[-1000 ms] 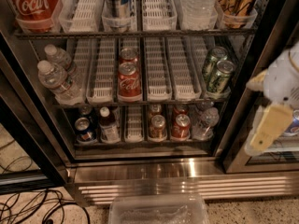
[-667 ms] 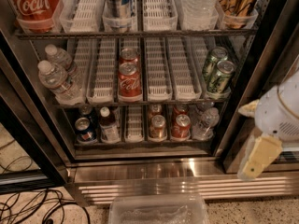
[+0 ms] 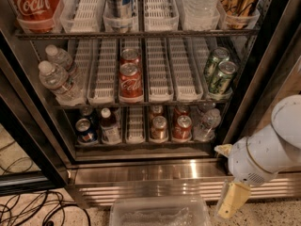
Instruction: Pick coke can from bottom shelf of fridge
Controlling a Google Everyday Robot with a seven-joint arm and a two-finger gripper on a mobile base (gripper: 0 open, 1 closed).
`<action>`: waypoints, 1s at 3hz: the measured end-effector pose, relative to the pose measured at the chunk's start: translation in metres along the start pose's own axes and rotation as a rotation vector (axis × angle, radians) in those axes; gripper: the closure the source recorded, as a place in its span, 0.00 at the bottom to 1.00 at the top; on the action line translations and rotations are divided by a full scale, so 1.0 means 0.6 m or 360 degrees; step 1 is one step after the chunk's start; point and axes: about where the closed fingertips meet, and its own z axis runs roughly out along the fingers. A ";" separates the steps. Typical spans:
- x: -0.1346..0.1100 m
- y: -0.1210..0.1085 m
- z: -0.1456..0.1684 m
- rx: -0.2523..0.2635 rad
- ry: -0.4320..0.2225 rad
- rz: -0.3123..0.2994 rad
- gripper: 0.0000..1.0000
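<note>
On the floor at the far left, black cables (image 3: 33, 206) lie loose beside the tall drinks fridge with the black door frame and shiny steel base grille (image 3: 155, 173). Its door is open, and the lowest rack, the bottom shelf with white slotted lanes and a thin metal front rail (image 3: 136, 145), is in plain view.

Along that rail from the left stand a dark blue can (image 3: 85, 130) and a small dark bottle with a white cap (image 3: 109, 126). After an empty lane comes a dull brownish-red can (image 3: 159, 127). Just beside it on the right is the small bright red coke can with the silver top (image 3: 182, 127), at the front of its lane with a second red can behind it. A clear plastic water bottle (image 3: 207, 125) closes the row.

At the lower right, the white arm's gripper with pale yellow tips (image 3: 231, 197) hangs outside the fridge, below shelf level, in front of the grille and well apart from the coke can. Within the last second it has dropped from about the height of the middle rack to here. I read this as lining up for the low shelf, with the reach inward not yet begun. The gripper is open; no can is in it.
</note>
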 end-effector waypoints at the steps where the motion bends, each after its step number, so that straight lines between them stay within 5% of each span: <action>1: 0.000 0.000 0.000 0.0000 -0.0001 0.0000 0.00; 3: -0.011 -0.008 0.032 0.0052 -0.0123 0.0083 0.00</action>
